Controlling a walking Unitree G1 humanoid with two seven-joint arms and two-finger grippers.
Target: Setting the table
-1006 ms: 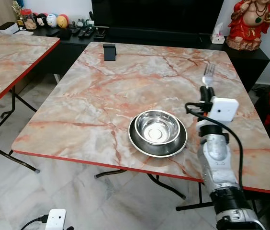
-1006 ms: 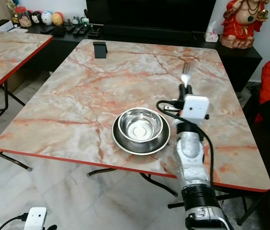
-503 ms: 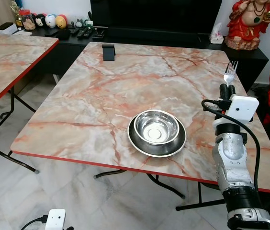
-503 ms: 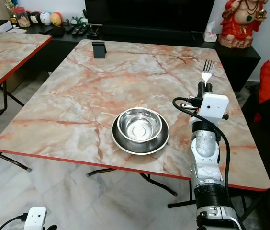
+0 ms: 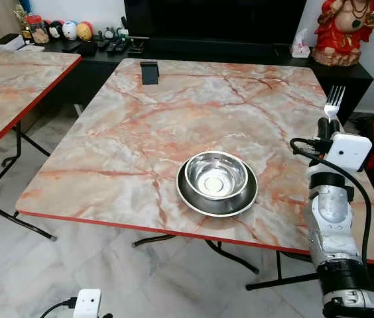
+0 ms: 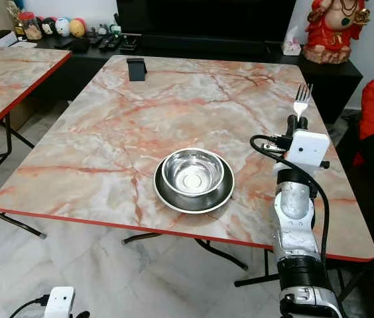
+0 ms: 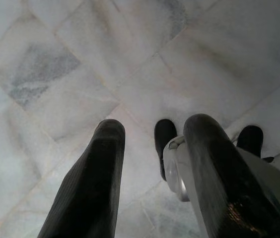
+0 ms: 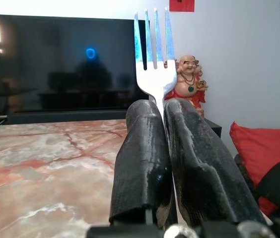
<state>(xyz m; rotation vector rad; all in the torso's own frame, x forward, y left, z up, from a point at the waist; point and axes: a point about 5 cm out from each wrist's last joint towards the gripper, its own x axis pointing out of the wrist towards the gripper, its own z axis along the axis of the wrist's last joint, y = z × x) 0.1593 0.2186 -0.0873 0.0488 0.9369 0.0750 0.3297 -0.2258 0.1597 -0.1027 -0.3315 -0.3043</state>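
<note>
Right gripper [image 6: 298, 123] clamped on shiny four-tined metal fork [image 6: 301, 101], tines forward, nearly level above the marble table's [image 6: 174, 99] right edge. Stainless bowl on dark round plate [image 6: 194, 181] sits near front. Left gripper [image 7: 152, 163] fingers apart, hanging idle.

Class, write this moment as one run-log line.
right gripper: shut on fork, tines forward | over table, right of bowl on plate | left gripper: open, idle

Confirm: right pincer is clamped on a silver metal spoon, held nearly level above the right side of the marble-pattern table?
Not quite. The right pincer grips a silver metal fork, not a spoon: the right wrist view shows its tines. The rest holds: it is held nearly level above the right side of the marble-pattern table.
</note>
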